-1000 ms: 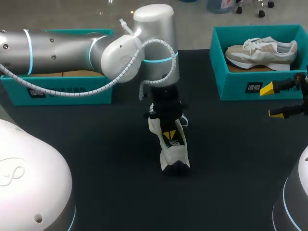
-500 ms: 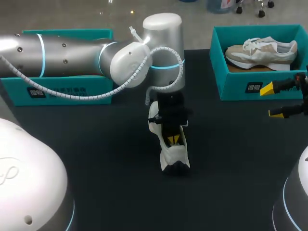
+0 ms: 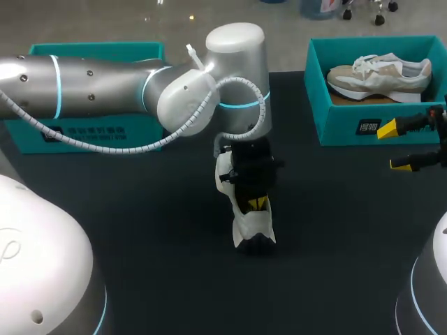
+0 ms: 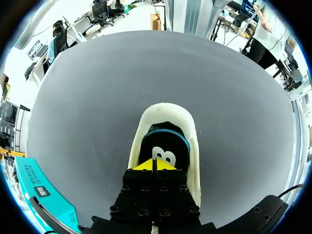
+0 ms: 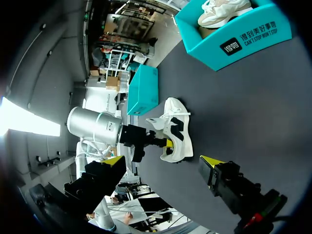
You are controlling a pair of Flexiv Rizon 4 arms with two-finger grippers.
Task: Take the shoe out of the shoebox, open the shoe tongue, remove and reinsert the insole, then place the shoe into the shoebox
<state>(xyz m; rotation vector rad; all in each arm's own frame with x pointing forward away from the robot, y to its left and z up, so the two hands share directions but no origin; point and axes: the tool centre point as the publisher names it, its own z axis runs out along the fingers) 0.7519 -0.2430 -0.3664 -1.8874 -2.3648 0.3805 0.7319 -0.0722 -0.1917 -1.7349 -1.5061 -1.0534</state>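
A white shoe stands on the black table's middle, its open collar facing up. My left gripper is down inside that opening. In the left wrist view the gripper is shut, tips together over the black insole; whether it pinches the insole I cannot tell. My right gripper hangs open and empty at the table's right edge, in front of the teal shoebox. In its own view the right gripper looks across at the shoe.
A second beige-and-white shoe lies in the right shoebox. Another teal box sits at the back left, partly under my left arm, and shows in the right wrist view as the far box.
My left arm has shifted slightly right and its shut gripper has sunk a bit deeper into the shoe. The shoe and the right arm stay put.
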